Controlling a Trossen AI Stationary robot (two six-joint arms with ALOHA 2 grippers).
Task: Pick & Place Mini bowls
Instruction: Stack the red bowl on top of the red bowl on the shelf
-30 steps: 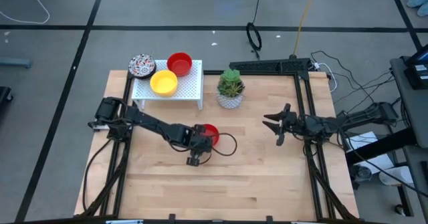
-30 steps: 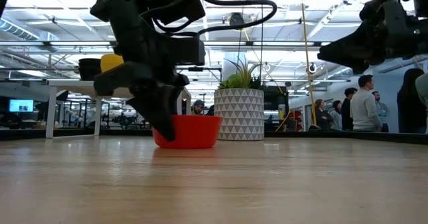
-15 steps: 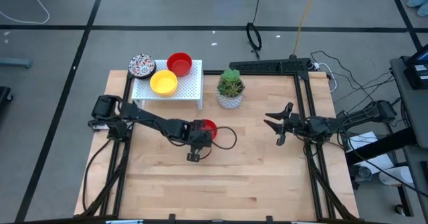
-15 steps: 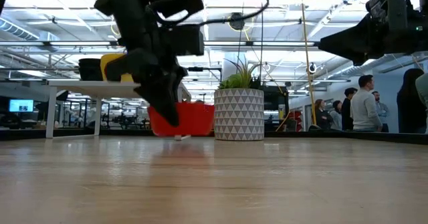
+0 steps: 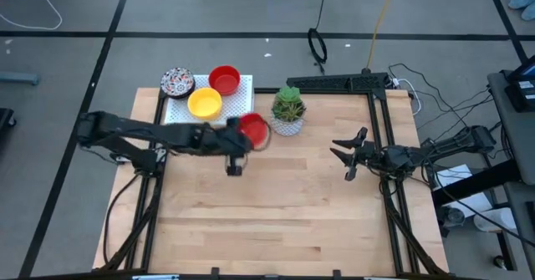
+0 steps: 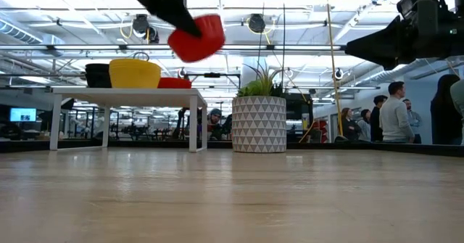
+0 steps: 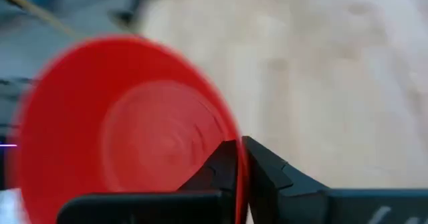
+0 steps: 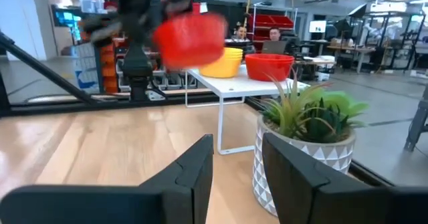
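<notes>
The left gripper [image 7: 239, 158] pinches the rim of a plain red mini bowl [image 5: 253, 129], 1 dark finger inside the rim and 1 outside, fingers pressed nearly together on the thin wall. The bowl is held in the air, clear of the light wooden table [image 5: 276, 221], tilted, as the low view shows [image 6: 197, 37]. From above it sits just beside the front right corner of a small white perforated stand [image 5: 238, 106] and close to a white triangle-patterned pot with a green plant [image 5: 288, 111], which stands to its right.

On the stand rest 3 stacks of other mini bowls: a plain yellow one [image 5: 205, 103] nearest the held bowl, a plain red one [image 5: 224, 79] behind it, and a white one with dense red-blue pattern [image 5: 177, 83] at the left rear corner.

The right gripper [image 5: 342, 157] hovers well apart over the table's right side, its 2 fingers spread and holding nothing. People [image 6: 395, 112] stand in the room beyond the table.
</notes>
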